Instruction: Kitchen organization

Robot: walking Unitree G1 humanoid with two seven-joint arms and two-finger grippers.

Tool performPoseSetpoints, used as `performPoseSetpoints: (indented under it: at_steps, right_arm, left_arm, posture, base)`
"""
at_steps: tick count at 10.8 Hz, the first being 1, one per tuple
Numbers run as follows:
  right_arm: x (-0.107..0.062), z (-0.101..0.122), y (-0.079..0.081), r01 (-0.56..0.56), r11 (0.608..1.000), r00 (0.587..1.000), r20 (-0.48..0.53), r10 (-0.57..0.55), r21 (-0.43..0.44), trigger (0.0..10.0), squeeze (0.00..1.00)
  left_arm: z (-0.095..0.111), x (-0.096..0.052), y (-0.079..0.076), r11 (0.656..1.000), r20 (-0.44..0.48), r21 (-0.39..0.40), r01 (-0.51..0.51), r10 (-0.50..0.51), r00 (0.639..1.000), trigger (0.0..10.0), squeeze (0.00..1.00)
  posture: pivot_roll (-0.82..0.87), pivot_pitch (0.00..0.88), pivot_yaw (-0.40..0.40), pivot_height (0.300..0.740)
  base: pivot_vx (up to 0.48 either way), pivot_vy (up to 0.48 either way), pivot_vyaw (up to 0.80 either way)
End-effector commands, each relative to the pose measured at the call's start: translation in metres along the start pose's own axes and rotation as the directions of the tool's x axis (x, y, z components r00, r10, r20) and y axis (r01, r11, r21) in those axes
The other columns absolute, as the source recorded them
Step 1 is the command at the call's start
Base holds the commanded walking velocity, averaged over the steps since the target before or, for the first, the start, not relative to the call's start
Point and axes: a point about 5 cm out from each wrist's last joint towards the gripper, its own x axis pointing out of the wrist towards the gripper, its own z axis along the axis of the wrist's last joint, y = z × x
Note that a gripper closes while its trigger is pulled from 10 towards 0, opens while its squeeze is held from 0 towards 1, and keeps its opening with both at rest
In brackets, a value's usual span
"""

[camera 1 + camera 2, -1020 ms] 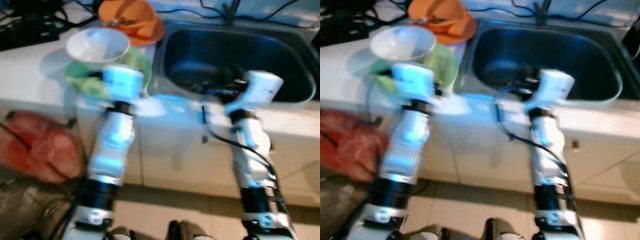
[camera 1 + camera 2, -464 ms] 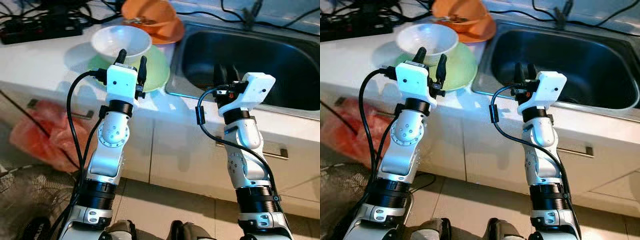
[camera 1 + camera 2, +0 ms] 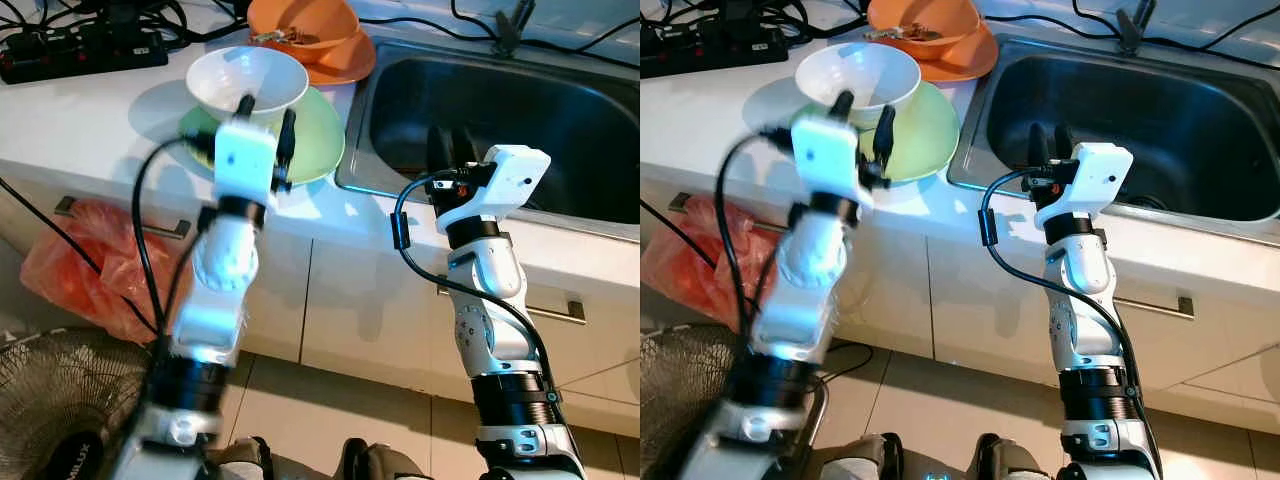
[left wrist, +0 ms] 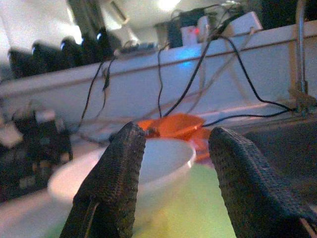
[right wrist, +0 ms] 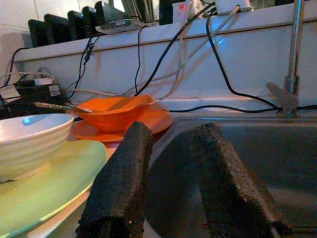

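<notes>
Fingers of the left gripper [image 3: 265, 112] are held apart with nothing between them, raised just at the near rim of the white bowl [image 3: 247, 82]. The bowl is seated on a pale green plate [image 3: 315, 135], which lies on the white counter [image 3: 80, 125]. At about 1 o'clock from the bowl an orange bowl [image 3: 303, 20] is stacked on an orange plate [image 3: 350, 62], with a utensil [image 5: 53, 105] laid across its rim. At 10 o'clock from the white bowl a black power strip [image 3: 75, 60] and tangled cables are seen.

The right gripper [image 3: 450, 145] is poised at the near edge of the steel sink [image 3: 560, 110], its fingers slightly parted and empty. A tap [image 5: 295, 44] is seen at the back of the sink.

Below the counter, an orange plastic bag [image 3: 90, 270] hangs before the cupboard fronts, and a fan grille [image 3: 50, 400] is seen at 7 o'clock. Writing can be read on the fan's hub.
</notes>
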Motion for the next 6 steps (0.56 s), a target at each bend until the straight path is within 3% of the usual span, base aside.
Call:
performPoseSetpoints:
  at_steps: [1, 3, 4, 5, 6]
  right_arm:
    - [-0.001, 0.001, -0.003, 0.012, 1.0, 1.0, 0.003, -0.012, -0.001, 10.0, 0.0]
    - [-0.001, 0.0, -0.002, 0.012, 1.0, 1.0, 0.001, -0.012, 0.001, 10.0, 0.0]
    - [-0.001, 0.0, -0.002, 0.012, 1.0, 1.0, 0.0, -0.012, 0.003, 10.0, 0.0]
    - [0.0, -0.001, -0.002, 0.009, 1.0, 1.0, -0.002, -0.009, 0.003, 10.0, 0.0]
    - [0.0, -0.001, -0.001, 0.007, 1.0, 1.0, -0.001, -0.007, 0.002, 10.0, 0.0]
  left_arm:
    - [0.016, 0.009, 0.004, 0.998, 0.039, 0.053, 0.024, -0.026, 0.999, 10.0, 0.0]
    - [0.023, 0.03, 0.029, 0.974, -0.034, 0.219, 0.056, -0.049, 0.998, 10.0, 0.0]
    - [0.021, 0.034, 0.035, 0.965, -0.06, 0.253, 0.063, -0.05, 0.997, 10.0, 0.0]
    - [0.006, 0.04, 0.042, 0.957, -0.177, 0.252, 0.143, -0.099, 0.979, 10.0, 0.0]
    - [0.0, 0.042, 0.042, 0.949, -0.232, 0.243, 0.201, -0.144, 0.962, 10.0, 0.0]
  posture:
    - [0.09, 0.185, -0.037, 0.74]
    - [0.1, 0.182, -0.034, 0.74]
    - [0.1, 0.179, -0.034, 0.74]
    - [0.1, 0.177, -0.035, 0.74]
    - [0.1, 0.177, -0.035, 0.74]
  base:
    - [0.0, 0.0, 0.0]
    - [0.0, 0.0, 0.0]
    - [0.0, 0.0, 0.0]
    - [0.0, 0.0, 0.0]
    - [0.0, 0.0, 0.0]
